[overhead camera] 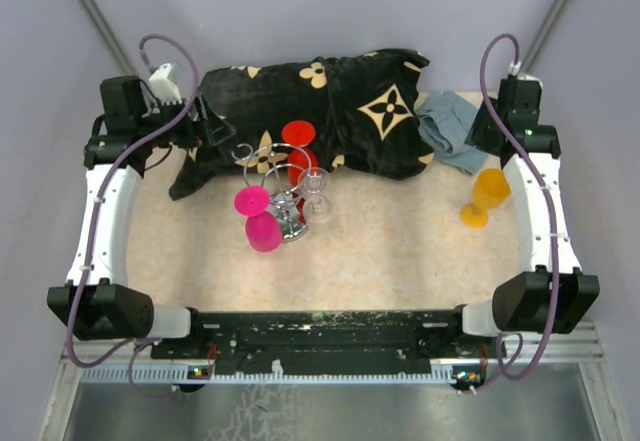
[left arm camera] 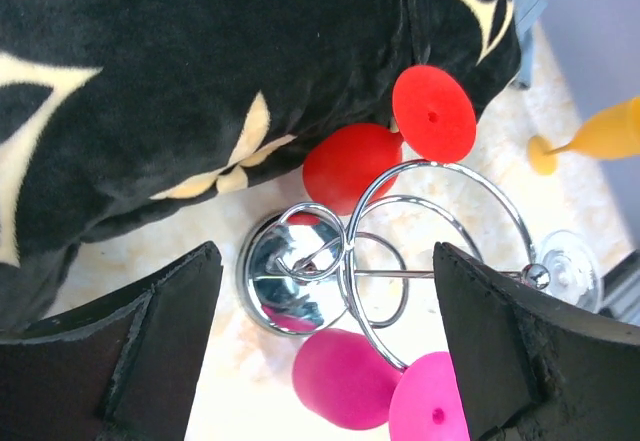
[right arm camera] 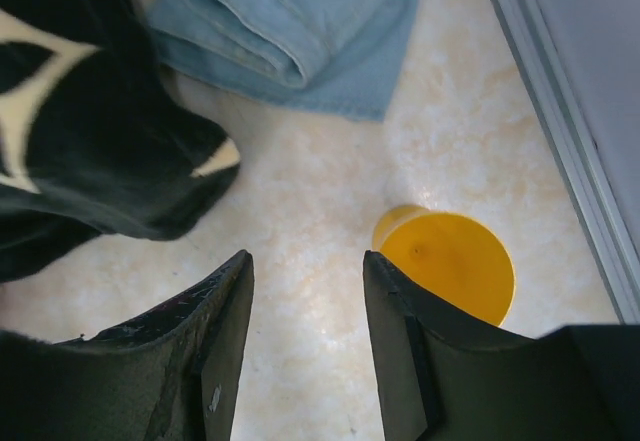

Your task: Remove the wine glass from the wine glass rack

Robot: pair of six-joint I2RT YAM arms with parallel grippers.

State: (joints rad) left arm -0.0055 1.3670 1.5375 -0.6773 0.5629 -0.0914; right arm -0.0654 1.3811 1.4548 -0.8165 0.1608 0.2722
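Aiming left end effector [left arm camera: 325,261], spread wide, at wine glass rack [left arm camera: 278,279], room to straddle red wine glass [left arm camera: 350,166] hung foot-up; right end effector [right arm camera: 305,301] parted over yellow glass [right arm camera: 455,261].

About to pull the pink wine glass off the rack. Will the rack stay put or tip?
It may tip: the wine glass rack stands on one small round base under tall wire arms. The pink wine glass, red wine glass and clear wine glass load those arms, probably making it top-heavy. Its chrome base could slide on the table.
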